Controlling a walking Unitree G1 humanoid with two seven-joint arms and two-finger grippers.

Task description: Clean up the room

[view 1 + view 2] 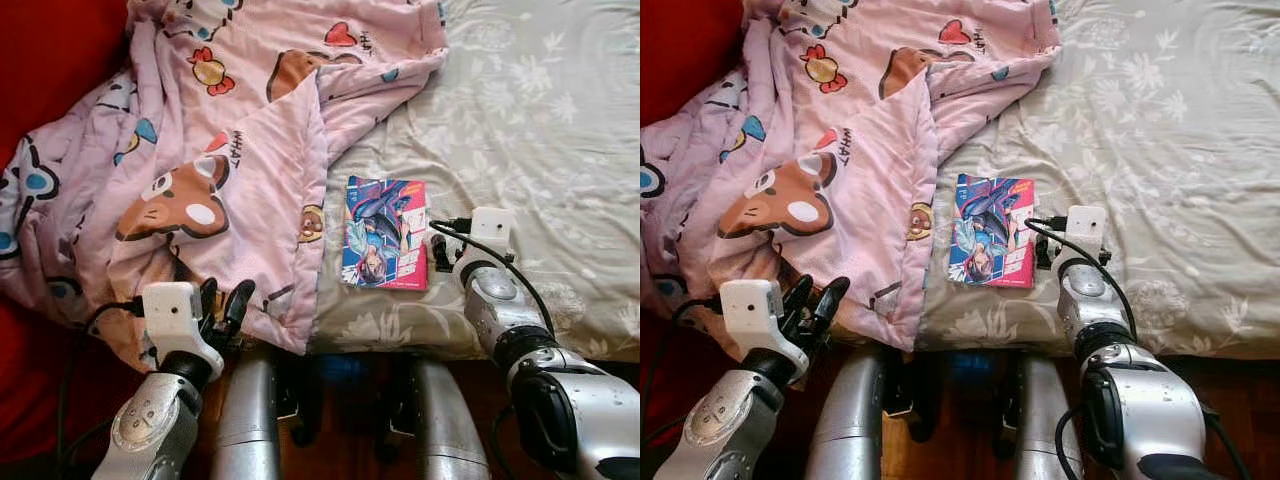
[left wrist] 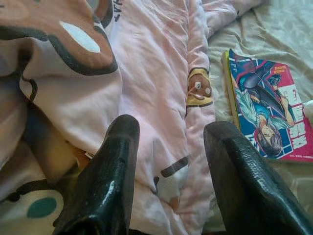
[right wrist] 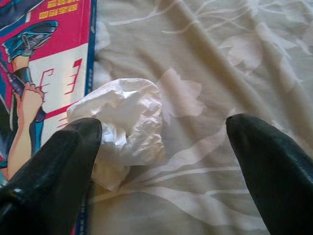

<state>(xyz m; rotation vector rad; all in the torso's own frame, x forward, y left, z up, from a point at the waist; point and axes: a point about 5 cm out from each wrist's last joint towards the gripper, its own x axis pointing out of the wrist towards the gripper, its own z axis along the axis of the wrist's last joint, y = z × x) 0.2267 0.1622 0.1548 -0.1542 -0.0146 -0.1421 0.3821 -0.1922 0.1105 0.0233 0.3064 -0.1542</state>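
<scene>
Plainly "WHAT" reads on the pink blanket (image 1: 230,150), while the right end effector (image 3: 161,161) gapes wide around crumpled tissue (image 3: 124,125), beside a comic book (image 1: 385,232), and the left end effector (image 2: 171,171) spreads over blanket.

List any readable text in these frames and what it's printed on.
"WHAT": on the pink cartoon blanket, beside the brown bear print, and again near the red heart at the top.
Comic book cover: yellow and red lettering, too blurred to read.
Nothing else legible.
</scene>
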